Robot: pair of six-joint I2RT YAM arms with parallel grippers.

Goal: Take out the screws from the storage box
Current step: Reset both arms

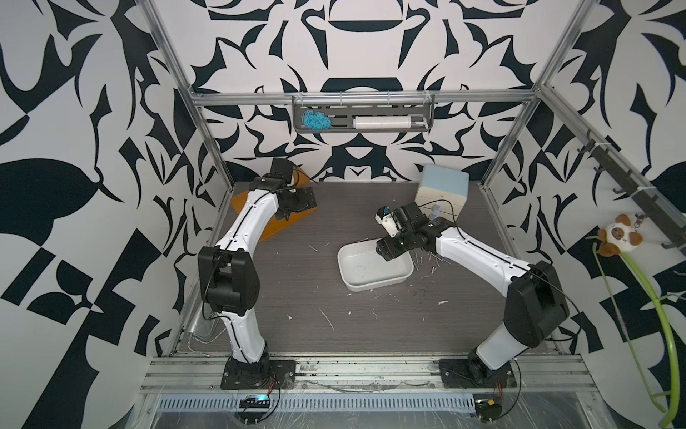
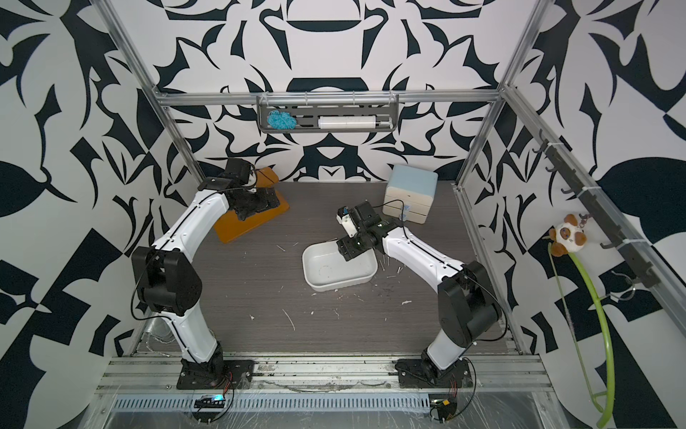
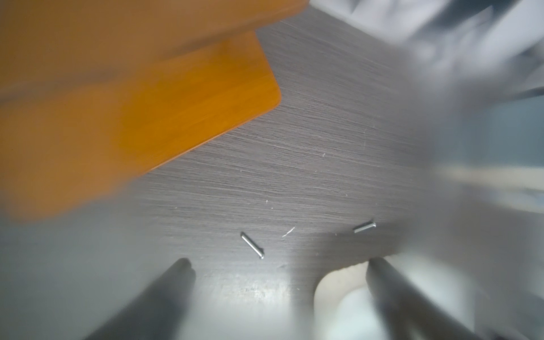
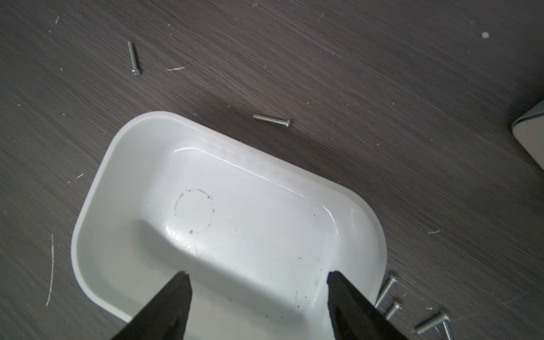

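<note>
Bimanual cell, seen from the front edge of the tabletop (image 1: 297, 286). The storage box (image 1: 371, 286) (image 2: 336, 285) sits upright a little right of the tabletop's centre, roughly midway between its front and back edges. The right wrist view shows the smooth white inside wall (image 4: 117, 206), a faint ring mark and a few dark specks on the floor.

The screws (image 1: 427, 260) (image 2: 389, 266) lie flat on the tabletop outside the tub. Most are in a loose cluster just beside its right end (image 4: 431, 322). One lies close to its far side (image 4: 272, 120) and another lies further toward the left edge (image 4: 133, 57). Two also show in the left wrist view (image 3: 252, 245), which is heavily blurred at its margins.

The right gripper (image 1: 388, 250) (image 4: 257, 274) hangs over the right end of the tub — jaws spread wide, nothing between them. The left gripper (image 1: 297, 203) (image 3: 278, 260) is poised over the orange shelf (image 1: 267, 232) (image 3: 176, 103) near the far-left corner — jaws fully apart, holding nothing.

The cream cabinet (image 1: 443, 182) (image 2: 410, 182) stands at the far-right corner, well apart from the tub. White flecks of debris (image 1: 326, 319) dot the tabletop toward the front edge.
</note>
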